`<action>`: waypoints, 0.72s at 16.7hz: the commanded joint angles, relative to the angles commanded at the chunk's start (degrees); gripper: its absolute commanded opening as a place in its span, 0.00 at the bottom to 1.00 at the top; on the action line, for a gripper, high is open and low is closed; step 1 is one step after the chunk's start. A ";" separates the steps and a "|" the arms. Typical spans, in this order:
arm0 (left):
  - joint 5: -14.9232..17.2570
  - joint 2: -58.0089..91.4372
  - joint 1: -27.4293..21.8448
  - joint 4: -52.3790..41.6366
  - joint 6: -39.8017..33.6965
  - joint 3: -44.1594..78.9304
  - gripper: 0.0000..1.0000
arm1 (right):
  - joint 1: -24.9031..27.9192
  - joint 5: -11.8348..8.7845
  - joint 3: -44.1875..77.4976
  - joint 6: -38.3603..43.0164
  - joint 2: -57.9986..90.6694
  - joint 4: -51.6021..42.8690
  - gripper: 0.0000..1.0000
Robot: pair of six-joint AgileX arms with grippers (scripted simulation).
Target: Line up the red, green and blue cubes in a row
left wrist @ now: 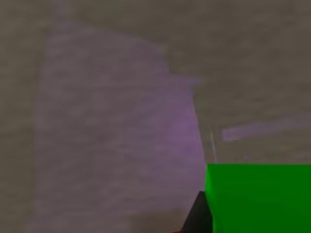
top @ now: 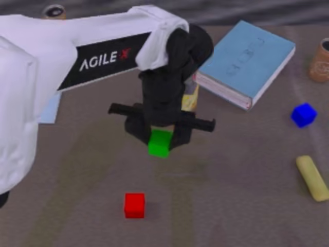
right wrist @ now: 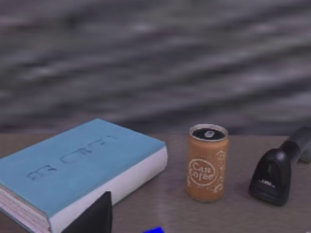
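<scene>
Left gripper (top: 160,135) carries the green cube (top: 160,143) over mid-table, red cube (top: 134,205) waiting below it.

You are mid-carry: your left arm reaches in from the top view's left, wrist pointing straight down, its fingers clamped on the green cube; whether the cube is clear of the table you cannot tell from these views. The red cube sits nearer the front edge, a little to the left, well apart. The blue cube (top: 303,114) rests far off at the right, between the blue book (top: 248,59) and a yellow bar (top: 312,177). Your next move likely calls for lowering the green cube level with the red one, just beside it, before letting go. Your right gripper's state cannot be told; its wrist camera faces the book, a coffee can (right wrist: 207,161) and a black scanner (right wrist: 272,172).
</scene>
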 joint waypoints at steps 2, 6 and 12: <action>-0.13 -2.07 -3.69 0.35 -9.39 -2.78 0.00 | 0.00 0.00 0.00 0.00 0.00 0.00 1.00; -0.44 -6.12 -9.58 1.45 -22.53 -7.21 0.00 | 0.00 0.00 0.00 0.00 0.00 0.00 1.00; -0.62 -7.62 -11.59 1.99 -26.17 -8.47 0.00 | 0.00 0.00 0.00 0.00 0.00 0.00 1.00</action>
